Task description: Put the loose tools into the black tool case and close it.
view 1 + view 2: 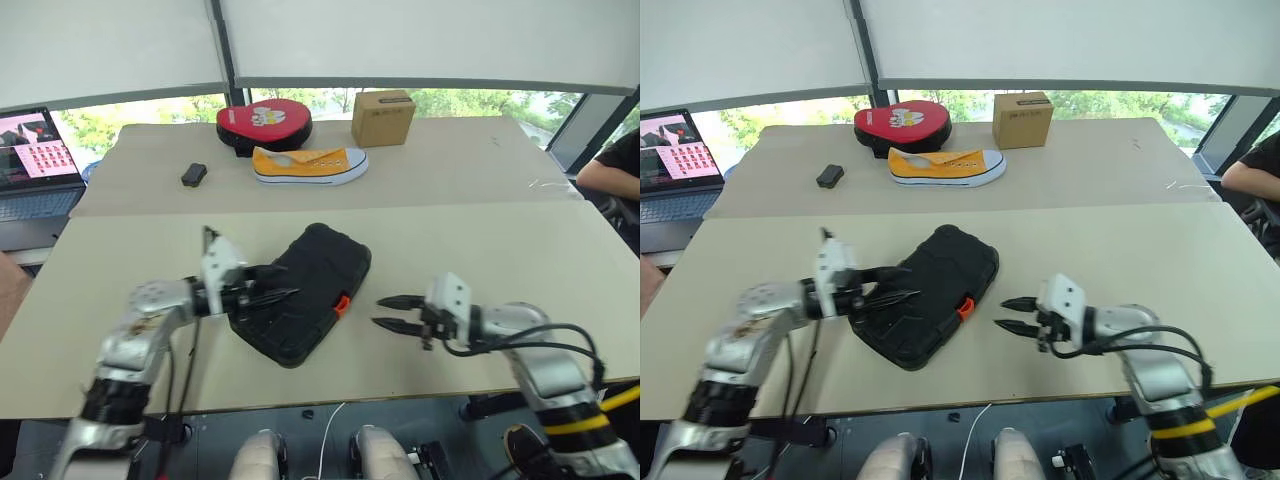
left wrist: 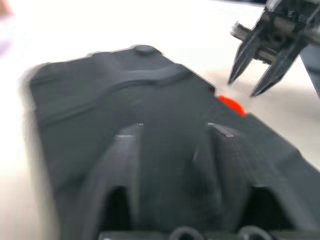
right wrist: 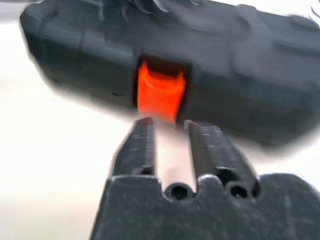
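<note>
The black tool case (image 1: 322, 262) lies shut and slantwise on the near table, its orange latch (image 1: 342, 304) on the side facing my right gripper. My left gripper (image 1: 283, 284) reaches over the case's near left corner, its black fingers spread apart and holding nothing. A short way to the right of the latch, my right gripper (image 1: 378, 311) stands open just above the table, its tips pointing at the latch (image 3: 160, 95). In the left wrist view the case's textured lid (image 2: 150, 100) lies under the fingers. The loose tools are out of view.
On the far table are a round red-and-black pad (image 1: 264, 123), a yellow shoe (image 1: 308, 164), a cardboard box (image 1: 382, 117) and a small black object (image 1: 194, 175). A laptop (image 1: 35, 165) stands at the far left. A person's arm (image 1: 608, 168) shows at the right edge.
</note>
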`<state>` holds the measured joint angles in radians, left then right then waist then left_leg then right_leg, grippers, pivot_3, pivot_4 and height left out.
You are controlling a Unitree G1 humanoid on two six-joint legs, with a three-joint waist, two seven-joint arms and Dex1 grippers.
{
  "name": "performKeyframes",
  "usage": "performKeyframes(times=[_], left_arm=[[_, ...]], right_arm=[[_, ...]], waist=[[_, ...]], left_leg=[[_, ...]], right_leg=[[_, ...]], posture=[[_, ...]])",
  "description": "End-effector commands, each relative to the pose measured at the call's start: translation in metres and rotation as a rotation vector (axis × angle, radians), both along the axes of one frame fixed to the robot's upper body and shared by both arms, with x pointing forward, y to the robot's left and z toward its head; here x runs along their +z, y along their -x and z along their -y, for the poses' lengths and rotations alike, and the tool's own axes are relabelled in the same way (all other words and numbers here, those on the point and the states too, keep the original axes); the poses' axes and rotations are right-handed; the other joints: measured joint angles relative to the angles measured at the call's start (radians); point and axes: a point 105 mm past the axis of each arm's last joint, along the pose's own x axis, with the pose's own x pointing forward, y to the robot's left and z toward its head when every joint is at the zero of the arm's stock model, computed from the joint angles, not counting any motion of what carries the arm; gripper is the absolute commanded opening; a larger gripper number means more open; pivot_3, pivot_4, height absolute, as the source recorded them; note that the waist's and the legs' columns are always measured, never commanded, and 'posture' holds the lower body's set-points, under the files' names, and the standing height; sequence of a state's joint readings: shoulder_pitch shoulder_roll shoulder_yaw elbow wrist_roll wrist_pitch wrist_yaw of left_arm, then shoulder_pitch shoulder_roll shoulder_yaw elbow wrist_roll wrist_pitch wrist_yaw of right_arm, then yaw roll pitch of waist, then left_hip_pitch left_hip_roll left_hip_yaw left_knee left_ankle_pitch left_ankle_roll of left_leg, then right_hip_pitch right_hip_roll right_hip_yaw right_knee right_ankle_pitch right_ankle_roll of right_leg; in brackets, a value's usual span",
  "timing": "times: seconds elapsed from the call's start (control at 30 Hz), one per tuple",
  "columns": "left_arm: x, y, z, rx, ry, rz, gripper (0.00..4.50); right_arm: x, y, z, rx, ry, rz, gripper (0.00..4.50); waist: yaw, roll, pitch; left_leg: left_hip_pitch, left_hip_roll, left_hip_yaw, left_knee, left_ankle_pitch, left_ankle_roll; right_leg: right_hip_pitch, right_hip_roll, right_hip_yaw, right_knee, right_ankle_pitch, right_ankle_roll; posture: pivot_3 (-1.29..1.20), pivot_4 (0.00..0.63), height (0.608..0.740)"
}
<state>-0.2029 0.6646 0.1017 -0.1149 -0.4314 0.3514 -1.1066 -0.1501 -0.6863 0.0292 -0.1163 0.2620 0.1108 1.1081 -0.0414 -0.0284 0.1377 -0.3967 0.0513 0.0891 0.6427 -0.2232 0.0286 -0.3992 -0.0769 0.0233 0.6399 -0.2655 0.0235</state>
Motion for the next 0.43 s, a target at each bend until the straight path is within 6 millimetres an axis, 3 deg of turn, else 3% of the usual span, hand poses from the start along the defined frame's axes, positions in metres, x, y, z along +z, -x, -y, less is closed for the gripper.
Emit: performKeyframes(times=[0.03, 0.1, 0.17, 0.3, 0.43], left_arm=[[0.012, 0.017, -0.043, 0.142, -0.024, 0.046, 3.91], [0.002, 0.028, -0.067, 0.236, -0.103, 0.050, 4.50], [-0.009, 0.038, -0.082, 0.299, -0.156, 0.023, 4.50], [-0.031, 0.061, -0.103, 0.417, -0.188, 0.001, 4.50], [-0.039, 0.067, -0.105, 0.459, -0.207, 0.021, 4.50]], right_arm=[[0.012, -0.002, 0.032, -0.047, -0.001, 0.073, 3.13], [0.011, -0.004, 0.047, -0.077, 0.011, 0.102, 3.96], [0.011, -0.004, 0.055, -0.077, 0.015, 0.140, 4.46], [0.009, -0.001, 0.065, -0.041, 0.015, 0.214, 4.46], [0.006, -0.005, 0.069, -0.073, 0.004, 0.212, 4.46]], waist=[[0.004, -0.001, 0.001], [0.009, -0.002, 0.002], [0.015, -0.003, 0.003], [0.028, -0.004, 0.005], [0.038, -0.004, 0.005]], left_leg=[[-0.003, 0.000, 0.000, 0.000, 0.000, 0.000], [-0.006, -0.001, 0.001, 0.001, 0.000, 0.000], [-0.006, -0.001, 0.001, 0.001, 0.000, 0.000], [-0.006, 0.000, 0.001, 0.001, 0.000, 0.000], [-0.007, -0.001, 0.001, 0.001, 0.000, 0.000]], right_leg=[[-0.003, -0.001, 0.000, 0.000, 0.000, 0.000], [-0.005, -0.002, 0.000, 0.000, 0.000, 0.000], [-0.005, -0.002, 0.000, -0.001, 0.000, 0.001], [-0.005, -0.002, -0.001, -0.003, 0.000, 0.000], [-0.005, -0.005, -0.003, -0.004, 0.000, 0.000]], posture=[[0.00, 0.150, 0.740], [0.00, 0.150, 0.740], [0.00, 0.150, 0.740], [0.00, 0.150, 0.740], [0.00, 0.150, 0.740]])
